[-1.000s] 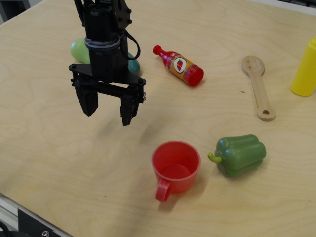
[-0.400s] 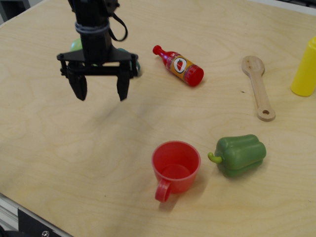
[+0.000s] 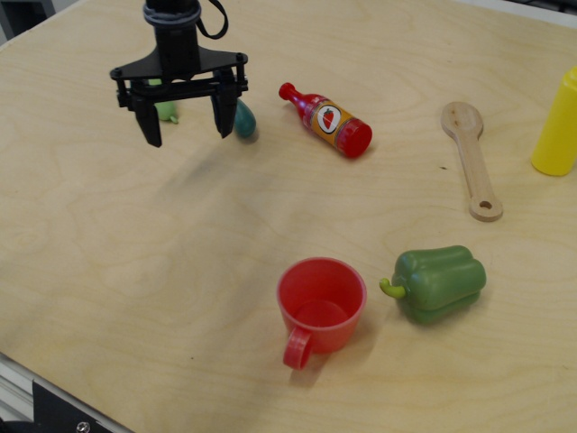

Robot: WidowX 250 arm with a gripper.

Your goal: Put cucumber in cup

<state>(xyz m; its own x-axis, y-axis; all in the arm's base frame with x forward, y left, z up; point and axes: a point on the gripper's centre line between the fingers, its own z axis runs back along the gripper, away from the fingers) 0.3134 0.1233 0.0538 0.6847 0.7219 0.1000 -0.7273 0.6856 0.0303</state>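
Change since earlier frames: black two-fingered gripper (image 3: 187,129) now further toward 12 o'clock on the light plywood table (image 3: 108,271), up near the two green items; a second ago nearer table centre, closer to the cup.
Fingers: spread wide apart, grasping nothing, tips pointing down.
Cucumber: small smooth dark teal-green plastic oblong cucumber (image 3: 244,121) on the table just at 3 o'clock of the right-hand finger; whether touching it, cannot tell.
Cup: red plastic cup with round rim and loop handle (image 3: 319,307) upright, empty, well apart at 5 o'clock of the gripper; unmoved.
Hidden or cut off: light-green plastic pear (image 3: 166,109) mostly behind the gripper's crossbar, only a sliver visible between the fingers; cucumber's upper end partly covered by the finger; yellow plastic bottle (image 3: 558,126) cut by the right edge.
Rest, unmoved: red sauce bottle with tomato label (image 3: 326,120) lying at 3 o'clock of the cucumber; wooden spoon (image 3: 471,158) flat; lobed green bell pepper (image 3: 435,283) just at 3 o'clock of the cup.
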